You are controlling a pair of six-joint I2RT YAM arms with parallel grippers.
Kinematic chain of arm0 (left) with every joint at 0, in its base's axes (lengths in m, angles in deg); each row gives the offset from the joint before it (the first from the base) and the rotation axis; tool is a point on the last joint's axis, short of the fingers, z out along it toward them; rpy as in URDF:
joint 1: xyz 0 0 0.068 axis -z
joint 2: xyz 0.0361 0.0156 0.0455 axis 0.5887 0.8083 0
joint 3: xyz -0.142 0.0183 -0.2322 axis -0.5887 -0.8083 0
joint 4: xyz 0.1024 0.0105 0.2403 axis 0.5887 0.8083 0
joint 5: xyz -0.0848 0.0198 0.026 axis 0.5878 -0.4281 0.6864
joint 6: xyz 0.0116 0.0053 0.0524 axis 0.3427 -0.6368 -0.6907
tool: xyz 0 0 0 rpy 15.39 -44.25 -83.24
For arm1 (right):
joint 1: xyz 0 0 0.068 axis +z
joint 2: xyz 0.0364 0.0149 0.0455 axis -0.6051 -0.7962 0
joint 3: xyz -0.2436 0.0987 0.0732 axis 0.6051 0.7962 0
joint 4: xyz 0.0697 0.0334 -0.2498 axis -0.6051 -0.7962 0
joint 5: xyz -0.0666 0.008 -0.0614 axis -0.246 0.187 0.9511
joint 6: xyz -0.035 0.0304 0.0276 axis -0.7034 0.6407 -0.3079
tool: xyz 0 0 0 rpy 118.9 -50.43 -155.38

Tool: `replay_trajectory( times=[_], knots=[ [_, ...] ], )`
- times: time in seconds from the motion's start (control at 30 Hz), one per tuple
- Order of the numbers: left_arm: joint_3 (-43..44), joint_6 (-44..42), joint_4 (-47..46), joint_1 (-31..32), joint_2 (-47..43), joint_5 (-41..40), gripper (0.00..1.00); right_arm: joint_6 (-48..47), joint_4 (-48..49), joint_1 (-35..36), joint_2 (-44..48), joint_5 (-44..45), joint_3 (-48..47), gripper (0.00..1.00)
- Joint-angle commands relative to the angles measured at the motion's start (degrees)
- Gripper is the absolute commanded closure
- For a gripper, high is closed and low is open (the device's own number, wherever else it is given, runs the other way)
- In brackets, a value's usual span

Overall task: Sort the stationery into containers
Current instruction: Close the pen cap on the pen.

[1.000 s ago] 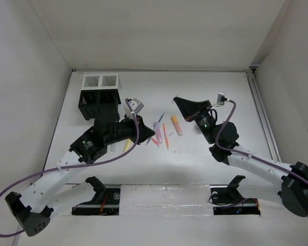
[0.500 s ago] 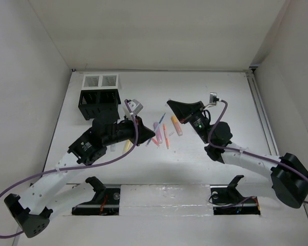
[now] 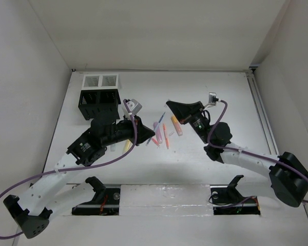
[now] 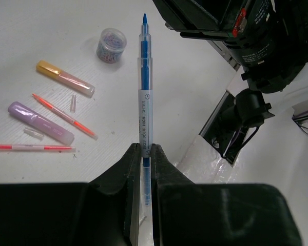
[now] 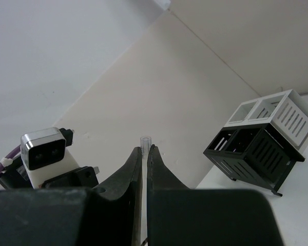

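Note:
My left gripper [image 4: 143, 148] is shut on a thin blue pen [image 4: 145, 77], which points away with its bare tip up; in the top view the left gripper [image 3: 151, 134] is just left of the loose stationery. My right gripper [image 5: 145, 149] is shut on a small clear cap [image 5: 145, 140] and hangs in the air, in the top view [image 3: 169, 104] above the pile. An orange marker [image 4: 65, 78], a purple marker [image 4: 40, 121], two red pens [image 4: 64, 115] and a round tub of clips [image 4: 111, 45] lie on the table. The black organiser [image 3: 99, 104] and the white organiser [image 3: 100, 81] stand at the back left.
A yellow marker [image 3: 127, 145] lies under my left arm. Two loose clear caps [image 4: 73, 102] lie among the pens. My right arm [image 4: 241, 31] is close beyond the blue pen's tip. The side walls enclose the table.
My right gripper has moved left and a little down, closer to the left gripper and the pen tip. The left arm has shifted only slightly.

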Motion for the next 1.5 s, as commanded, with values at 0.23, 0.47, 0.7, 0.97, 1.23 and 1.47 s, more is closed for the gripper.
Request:
replay_trajectory(
  times=[0.23,0.47,0.7,0.97,1.23,1.47],
  knots=[
    [-0.3,-0.7,-2.5,-0.2,-1.7,-1.7,1.00,0.0,1.0,0.6,2.4,-3.4,0.4,1.00],
    [-0.3,-0.1,-2.5,-0.2,-2.2,-2.3,1.00,0.0,-1.6,0.6,4.3,-3.4,1.0,1.00],
    [-0.3,-0.1,-2.5,-0.2,-2.2,-1.7,1.00,0.0,0.0,0.6,2.3,-4.5,0.5,1.00],
    [-0.3,-0.1,-2.5,-0.2,-1.1,-0.6,1.00,0.5,3.9,0.6,0.1,-4.5,-0.1,1.00],
    [-0.3,-0.1,-2.5,-0.2,-1.1,-0.1,1.00,0.0,3.9,0.0,1.8,-2.5,-0.1,1.00],
    [-0.3,-0.1,-2.5,-0.2,-1.1,0.5,1.00,-0.7,4.1,0.0,2.4,-2.0,0.6,1.00]
  ],
)
